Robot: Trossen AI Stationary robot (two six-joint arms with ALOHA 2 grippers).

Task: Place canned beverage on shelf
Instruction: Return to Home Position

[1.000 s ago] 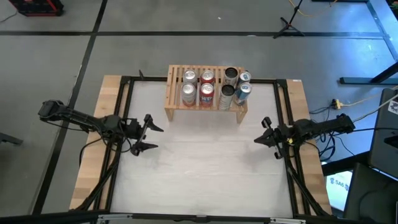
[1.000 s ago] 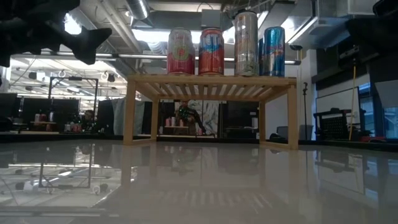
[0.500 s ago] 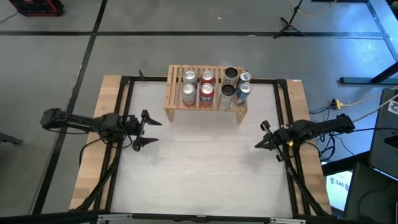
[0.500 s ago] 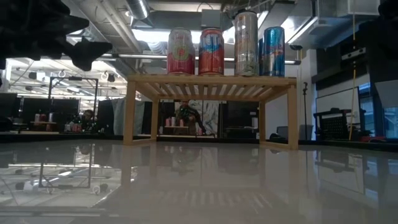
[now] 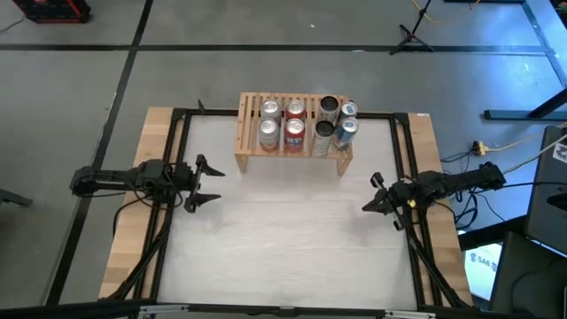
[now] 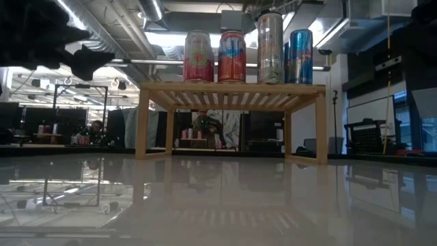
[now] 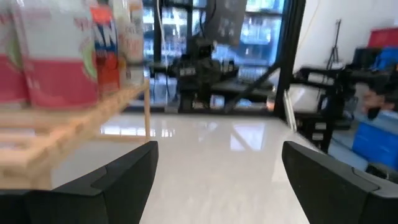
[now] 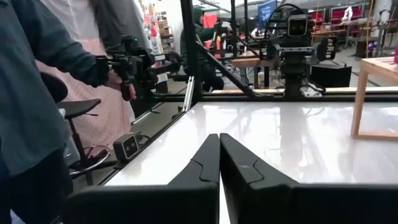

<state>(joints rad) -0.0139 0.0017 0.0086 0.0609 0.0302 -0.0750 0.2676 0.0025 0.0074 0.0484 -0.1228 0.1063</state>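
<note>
Several beverage cans stand upright on the slatted top of the light-wood shelf, which rests on its short legs at the table's far middle; in the low view the cans show in a row on the shelf. My left gripper hangs open at the table's left side, level, nothing between its fingers. My right gripper is shut and empty at the table's right side, its fingers pressed together.
A black frame runs around the white tabletop. A broad bare stretch of tabletop lies between the two arms and in front of the shelf. A person holding a device stands beyond the table's left side in the right wrist view.
My left gripper has drawn back toward the table's left edge and sunk a little, staying open and empty. The shelf and cans have not moved.
</note>
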